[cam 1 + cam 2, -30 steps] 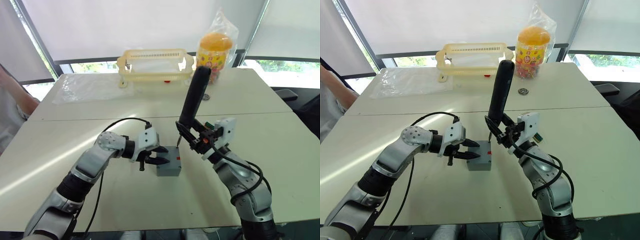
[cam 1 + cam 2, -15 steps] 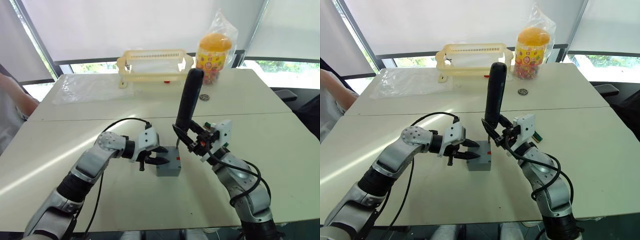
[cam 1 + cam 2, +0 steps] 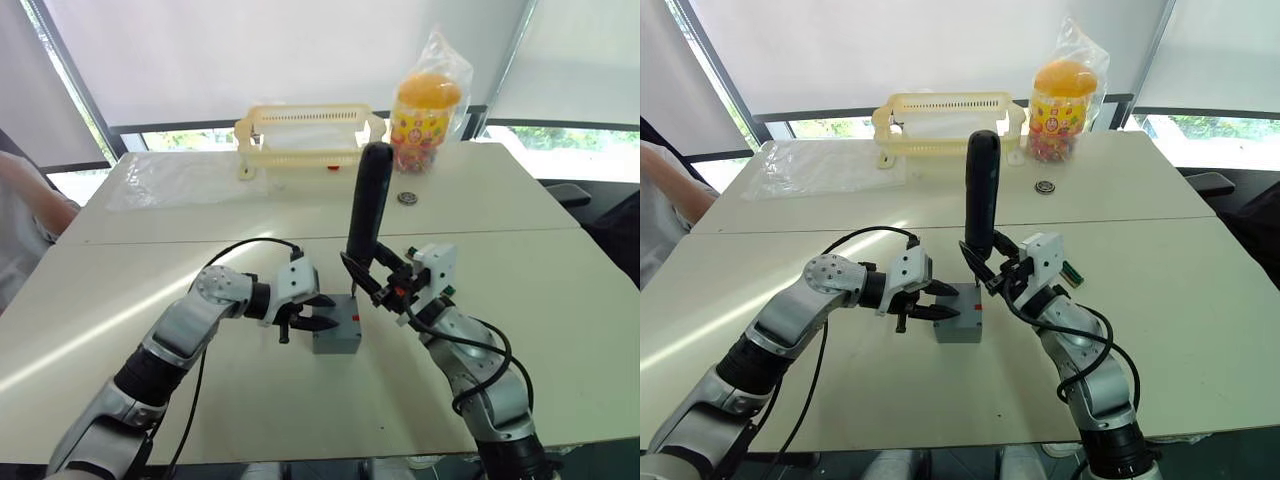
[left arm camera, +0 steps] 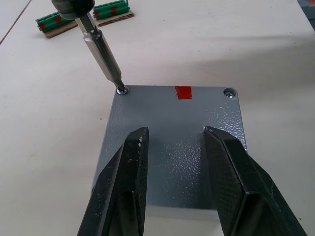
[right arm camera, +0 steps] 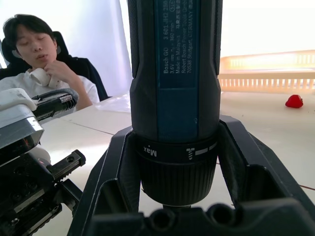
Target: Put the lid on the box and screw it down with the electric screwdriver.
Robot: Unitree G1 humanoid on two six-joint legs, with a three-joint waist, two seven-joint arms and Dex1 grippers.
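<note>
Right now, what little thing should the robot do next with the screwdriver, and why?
Probably press straight down and spin the screwdriver. Its metal tip already sits on the corner screw of the lid, which lies flat on the box. The left gripper rests open on the lid, and the right gripper clamps the screwdriver.

Across your white table [image 3: 520, 290] stood a pale yellow basket [image 3: 308, 130], a bagged orange-lidded jar [image 3: 428, 108], a clear plastic sheet [image 3: 175, 178], green circuit boards [image 4: 81, 15], and a seated person [image 5: 37, 61].

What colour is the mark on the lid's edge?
Red, on the grey lid; the left wrist view shows the mark best.
</note>
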